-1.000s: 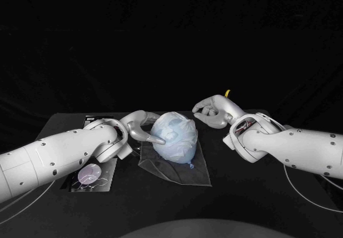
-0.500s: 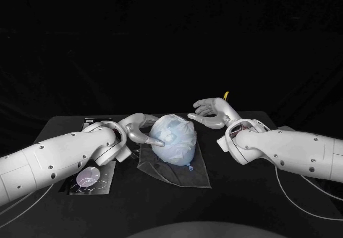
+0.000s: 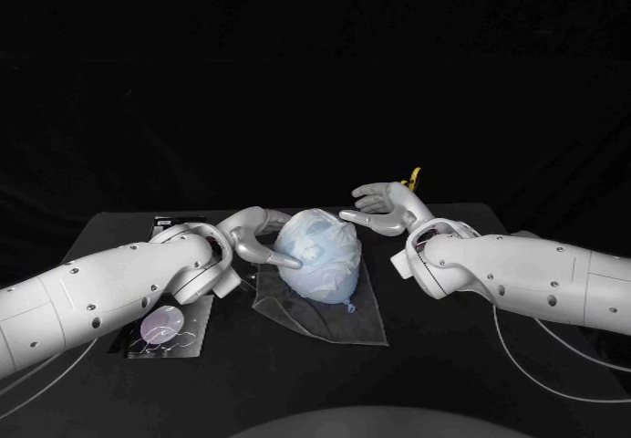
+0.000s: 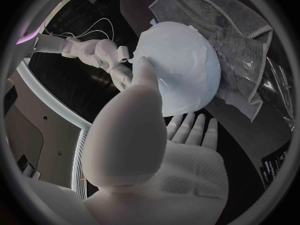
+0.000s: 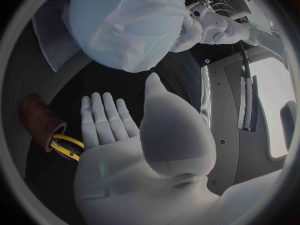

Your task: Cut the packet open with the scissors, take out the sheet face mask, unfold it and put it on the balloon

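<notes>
A black table (image 3: 447, 374) stands before a black curtain (image 3: 315, 91) that closes off the room behind. The two white arms reach in from either side toward the table's middle. There the balloon (image 3: 329, 269) rests on a grey cloth (image 4: 215, 12), with the white sheet face mask (image 5: 140, 27) draped over it. The left hand (image 3: 261, 239) is open at the balloon, its thumb (image 4: 145, 72) resting on the side and its fingers held out straight. The right hand (image 3: 386, 208) is released, fingers apart, holding nothing, just beside the balloon's far side and not touching it. A shiny flat packet (image 3: 164, 327) lies near the table's left edge. The yellow-handled scissors (image 5: 65, 145) stand in a brown holder (image 5: 39, 121) beyond the right hand.
</notes>
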Tool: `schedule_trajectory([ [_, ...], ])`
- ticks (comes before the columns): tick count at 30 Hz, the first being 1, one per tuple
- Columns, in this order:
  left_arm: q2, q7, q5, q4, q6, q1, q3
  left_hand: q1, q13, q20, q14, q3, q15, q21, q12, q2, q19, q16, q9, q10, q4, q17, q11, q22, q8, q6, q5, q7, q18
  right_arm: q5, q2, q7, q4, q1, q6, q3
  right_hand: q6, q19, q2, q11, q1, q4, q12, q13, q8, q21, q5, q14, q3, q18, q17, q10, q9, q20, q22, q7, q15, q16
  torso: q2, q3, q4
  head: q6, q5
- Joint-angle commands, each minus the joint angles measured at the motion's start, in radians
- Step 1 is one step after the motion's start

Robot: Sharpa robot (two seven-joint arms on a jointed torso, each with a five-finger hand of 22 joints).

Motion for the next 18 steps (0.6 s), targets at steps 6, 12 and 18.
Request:
schedule_trajectory([
  [6, 0.002, 0.0, 0.005, 0.002, 0.023, -0.001, -0.001, -0.001, -0.001, -0.001, -0.007, -0.003, -0.001, 0.004, -0.004, 0.001, 0.002, -0.005, 0.001, -0.007, 0.002, -0.001, -0.002, 0.001, 0.004, -0.003, 0.004, 0.086, 0.017, 0.024, -0.004, 0.049, 0.014, -0.012, 0.076, 0.0, -0.012, -0.087, -0.099, 0.002, -0.047, 0.006, -0.008, -0.034, 0.016, -0.01, 0.006, -0.067, -0.116, -0.02, -0.05, -0.014, -0.016, 0.001, -0.089, 0.119, 0.007, -0.047, -0.001, -0.0001, -0.0006, -0.004, 0.001],
  [12, 0.001, -0.001, 0.005, 0.002, 0.023, -0.001, -0.001, -0.001, -0.001, -0.001, -0.007, -0.003, -0.001, 0.004, -0.004, 0.001, 0.002, -0.005, 0.001, -0.007, 0.002, -0.001, -0.002, 0.001, 0.004, -0.003, 0.004, 0.086, 0.017, 0.036, -0.005, 0.05, 0.008, -0.025, 0.084, 0.0, -0.01, -0.099, -0.095, 0.003, -0.054, 0.006, -0.007, -0.044, 0.022, -0.011, 0.006, -0.079, -0.115, -0.022, -0.061, -0.012, -0.019, 0.001, -0.104, 0.119, 0.008, -0.058, 0.0, 0.0006, -0.001, -0.004, 0.002],
  [18, 0.001, -0.001, 0.005, 0.003, 0.023, -0.001, -0.001, -0.001, -0.001, -0.001, -0.007, -0.003, -0.001, 0.004, -0.004, 0.001, 0.002, -0.005, 0.001, -0.007, 0.002, -0.001, -0.002, 0.001, 0.004, -0.003, 0.004, 0.086, 0.017, 0.043, 0.006, 0.033, -0.018, -0.029, 0.076, 0.0, 0.002, -0.087, -0.001, 0.002, -0.033, 0.002, 0.0, -0.066, 0.039, -0.007, 0.001, -0.062, -0.051, -0.02, -0.072, -0.005, -0.024, 0.001, -0.118, 0.12, 0.007, -0.064, -0.001, 0.0007, -0.0002, -0.006, -0.001],
])
